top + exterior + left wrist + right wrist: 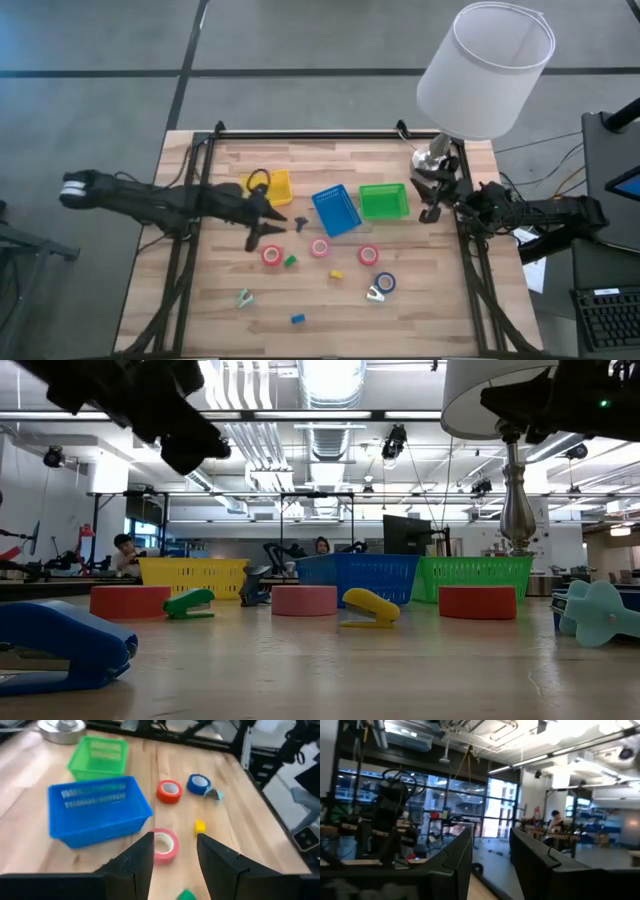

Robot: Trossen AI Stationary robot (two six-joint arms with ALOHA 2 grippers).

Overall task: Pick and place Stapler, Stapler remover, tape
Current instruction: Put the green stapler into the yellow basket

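Note:
My left gripper (pixel 263 230) (pixel 175 854) hovers open above the table, left of the blue basket (pixel 335 210). Seen between its fingers, the pink tape roll (pixel 165 846) (pixel 320 248) lies flat on the wood. One red roll (pixel 272 256) lies just near of that gripper; the other red roll (pixel 368 254) (pixel 169 791) and the blue roll (pixel 385 283) (pixel 198 784) lie farther right. Small green (pixel 290 261), yellow (pixel 336 273) and blue (pixel 297 319) staplers and two teal staple removers (pixel 244 297) (pixel 376 293) sit on the table. My right gripper (pixel 434 207) (pixel 490 855) waits open beside the lamp, holding nothing.
Yellow (pixel 272 185), blue and green (pixel 383 200) baskets stand in a row at mid-table. A small dark object (pixel 300 222) lies beside the blue basket. A lamp with a white shade (pixel 485 70) stands at the far right corner. Bare wood lies along the near edge.

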